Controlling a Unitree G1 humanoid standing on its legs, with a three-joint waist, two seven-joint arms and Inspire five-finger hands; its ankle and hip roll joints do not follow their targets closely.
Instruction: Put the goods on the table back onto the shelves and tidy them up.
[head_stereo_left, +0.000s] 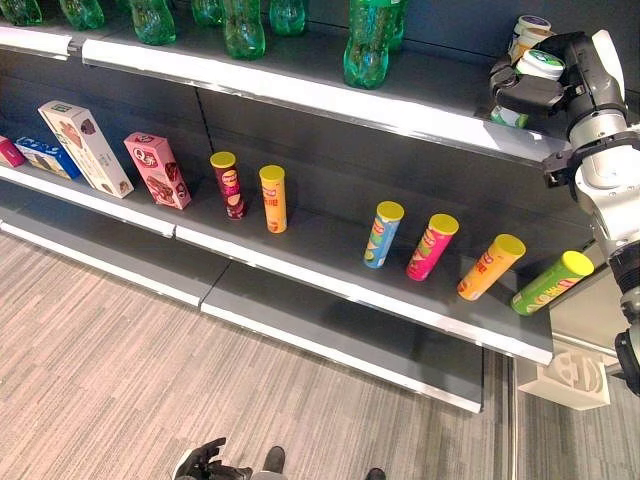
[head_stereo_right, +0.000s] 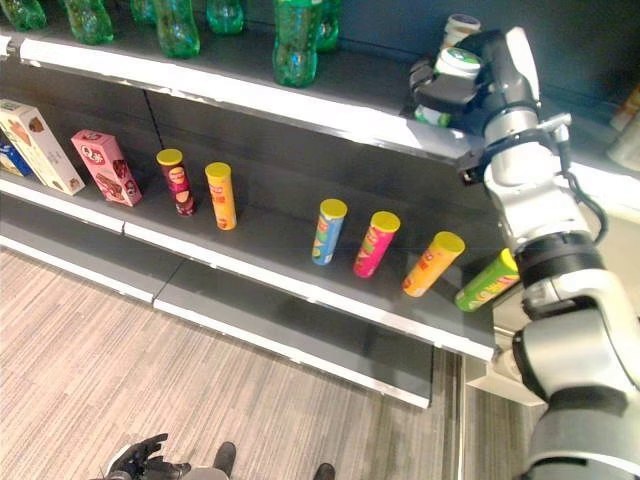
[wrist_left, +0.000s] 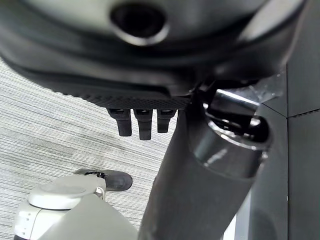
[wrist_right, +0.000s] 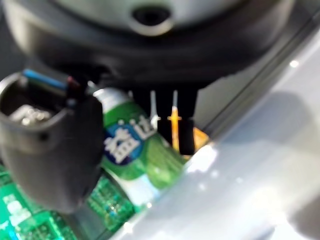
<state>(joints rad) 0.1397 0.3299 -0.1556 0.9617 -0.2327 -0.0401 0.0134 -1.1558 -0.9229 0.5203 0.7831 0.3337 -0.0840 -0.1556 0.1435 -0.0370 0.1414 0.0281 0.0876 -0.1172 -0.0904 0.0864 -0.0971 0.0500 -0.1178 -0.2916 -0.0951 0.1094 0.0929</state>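
Our right hand (head_stereo_right: 470, 85) had its fingers (head_stereo_left: 515, 98) curled round a green-and-white jar (wrist_right: 135, 150) at the top shelf (head_stereo_left: 420, 118); our left hand (head_stereo_left: 205, 460) hung low, fingers spread open.

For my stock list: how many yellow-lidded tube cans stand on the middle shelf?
6: a dark red can and an orange can together, then blue, pink, orange and green cans leaning toward the right end.

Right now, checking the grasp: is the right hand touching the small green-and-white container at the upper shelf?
Touching. In the right eye view the right hand is curled round the small green-and-white container; the right wrist view shows its thumb against it.
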